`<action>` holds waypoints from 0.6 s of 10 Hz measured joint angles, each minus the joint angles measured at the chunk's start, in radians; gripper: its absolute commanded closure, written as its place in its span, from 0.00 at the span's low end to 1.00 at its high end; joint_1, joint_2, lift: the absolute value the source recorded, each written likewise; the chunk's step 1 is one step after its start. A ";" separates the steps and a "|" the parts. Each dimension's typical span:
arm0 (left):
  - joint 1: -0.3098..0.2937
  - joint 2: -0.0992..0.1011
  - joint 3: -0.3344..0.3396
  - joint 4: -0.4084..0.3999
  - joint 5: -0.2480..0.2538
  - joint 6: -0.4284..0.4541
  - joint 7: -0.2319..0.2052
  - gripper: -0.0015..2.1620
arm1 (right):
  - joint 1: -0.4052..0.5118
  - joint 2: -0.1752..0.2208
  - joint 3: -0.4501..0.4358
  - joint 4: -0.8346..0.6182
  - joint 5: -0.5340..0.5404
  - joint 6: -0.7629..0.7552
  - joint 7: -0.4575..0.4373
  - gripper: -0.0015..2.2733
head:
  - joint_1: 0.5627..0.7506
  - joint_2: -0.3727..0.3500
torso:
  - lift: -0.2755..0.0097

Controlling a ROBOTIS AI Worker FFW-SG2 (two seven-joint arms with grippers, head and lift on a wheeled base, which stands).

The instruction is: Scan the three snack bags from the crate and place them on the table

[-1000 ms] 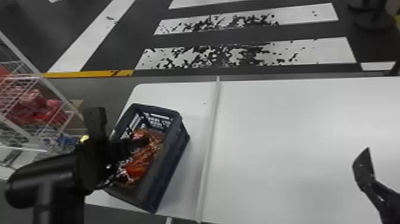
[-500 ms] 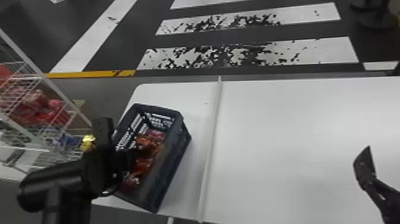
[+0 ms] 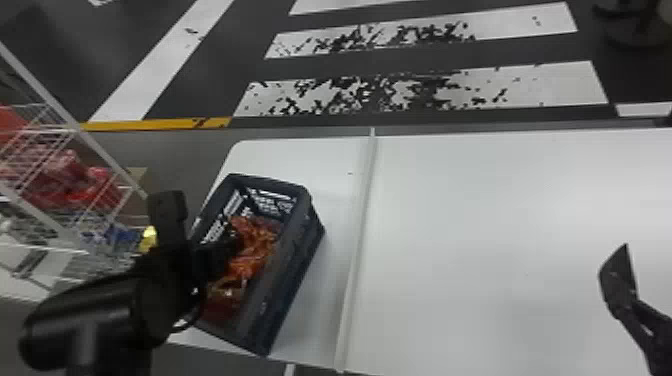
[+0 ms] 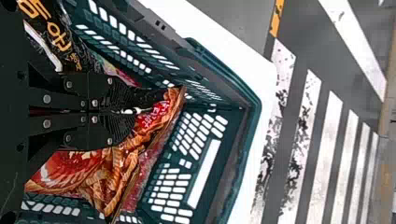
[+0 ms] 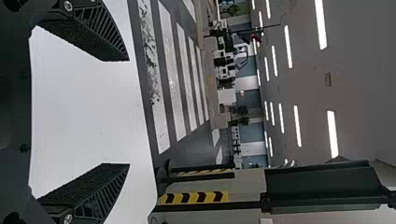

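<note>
My left gripper [image 3: 231, 242] is down inside the dark crate [image 3: 295, 260] at the left of the table. Its fingers pinch the top of an orange-red snack bag [image 3: 255, 250]. In the left wrist view the left gripper [image 4: 136, 112] is closed on the crinkled edge of this bag [image 4: 109, 175], which hangs by the crate wall [image 4: 233, 186]. A black bag with yellow lettering [image 4: 58, 39] lies beside the fingers. At the right, my right gripper [image 3: 620, 280] is over the table; in the right wrist view the right gripper [image 5: 129, 112] stands wide open, holding nothing.
The white table [image 3: 490, 240] has a raised seam [image 3: 357, 250] to the right of the crate. A wire rack [image 3: 65, 200] with red packages is close by the left arm. Barrier posts [image 5: 201, 171] stand beyond the table.
The left arm first shifted right and lower over the crate, then slightly back left. The orange-red bag's top now shows higher beside its fingers. The right arm and the crate have kept still.
</note>
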 measured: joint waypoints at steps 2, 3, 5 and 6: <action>0.025 -0.009 0.000 -0.051 0.002 -0.032 0.008 0.92 | 0.004 -0.001 0.000 0.001 -0.004 -0.017 0.000 0.03 | 0.70 0.88 | 0.75; 0.039 -0.015 0.000 -0.075 0.002 -0.052 0.014 0.92 | 0.005 -0.004 -0.001 0.002 -0.007 -0.025 -0.003 0.03 | 0.70 0.87 | 0.75; 0.066 -0.027 0.001 -0.137 0.002 -0.090 0.030 0.92 | 0.007 -0.007 -0.004 0.002 -0.016 -0.030 -0.005 0.03 | 0.70 0.86 | 0.75; 0.081 -0.032 0.001 -0.175 0.003 -0.113 0.040 0.92 | 0.007 -0.008 -0.004 0.003 -0.018 -0.032 -0.005 0.03 | 0.70 0.86 | 0.75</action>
